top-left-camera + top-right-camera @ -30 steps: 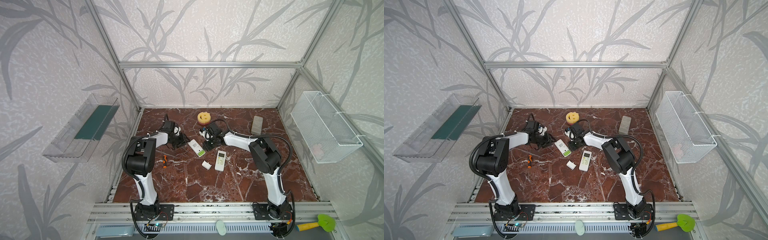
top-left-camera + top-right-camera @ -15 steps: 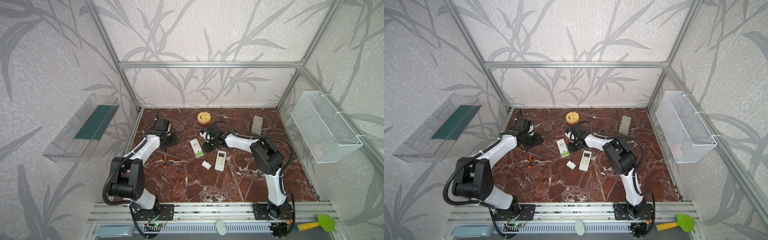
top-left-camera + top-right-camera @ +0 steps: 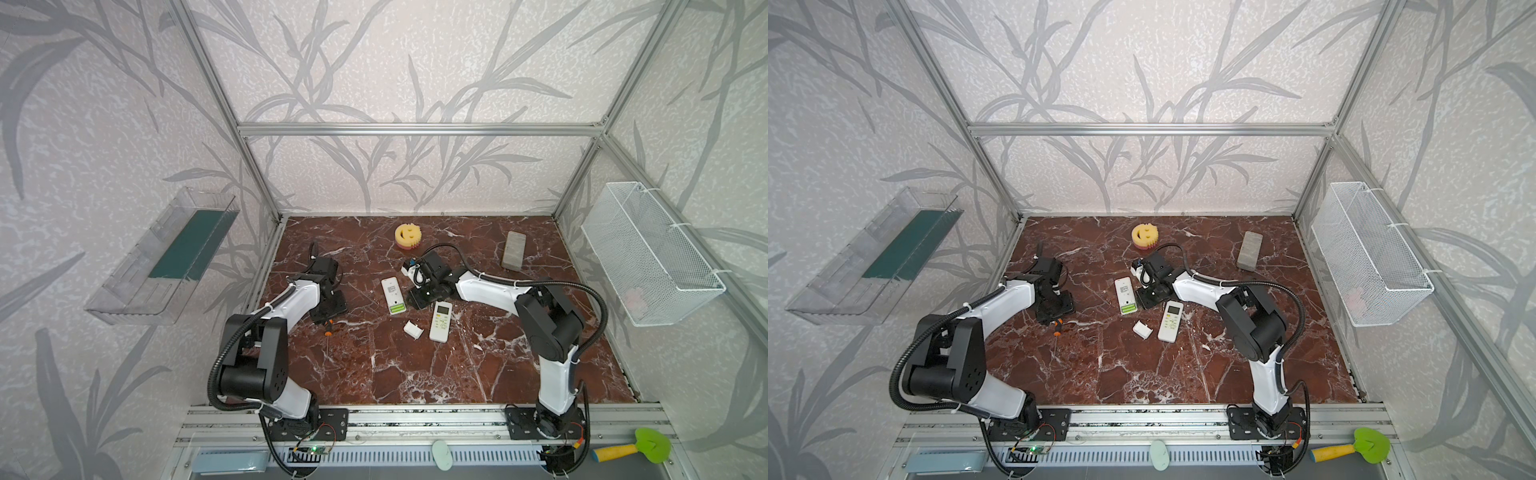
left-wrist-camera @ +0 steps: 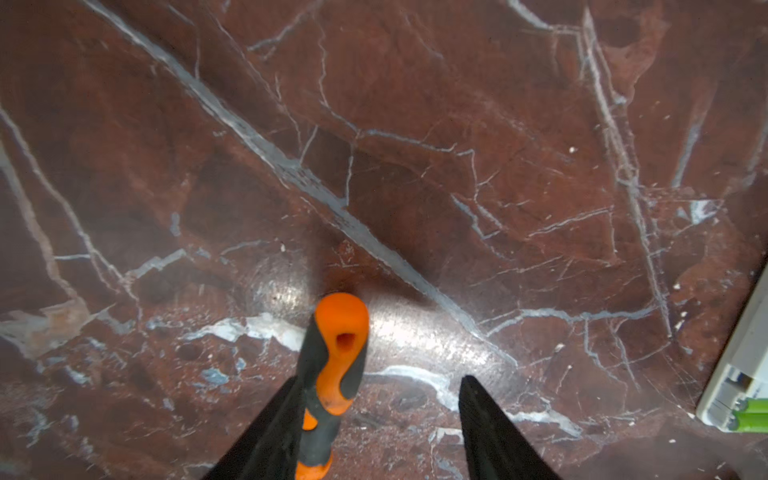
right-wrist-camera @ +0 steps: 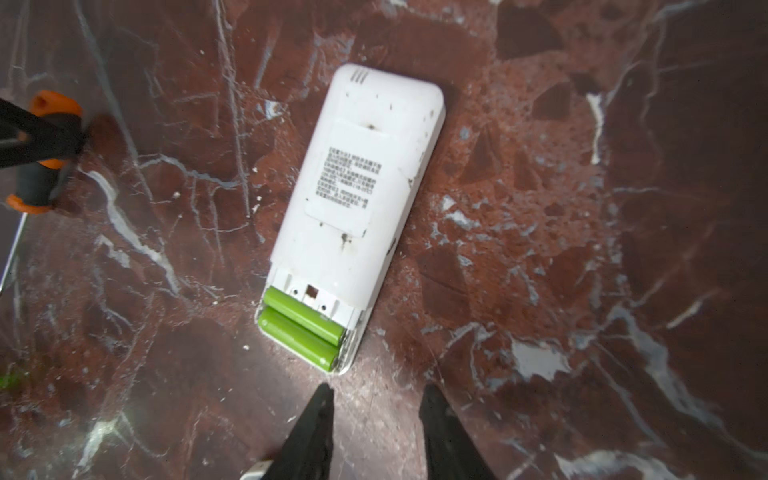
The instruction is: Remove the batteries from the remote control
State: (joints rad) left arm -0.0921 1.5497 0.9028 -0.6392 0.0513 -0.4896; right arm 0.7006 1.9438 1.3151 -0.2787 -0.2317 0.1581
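Reaching low, right gripper (image 5: 374, 399) hovers parted, empty, just beside the batteries (image 5: 301, 328).

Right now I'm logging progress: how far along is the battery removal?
Done: the face-down remote has its compartment open, and a white cover lies loose on the table. In hand: nothing. The right gripper hovers open beside the two green batteries; the left gripper is open around the screwdriver. Left: both batteries are still seated, and a second remote lies face-up.

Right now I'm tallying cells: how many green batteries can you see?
2: both batteries lie side by side in the face-down remote's open bay. The face-up remote may hide more.
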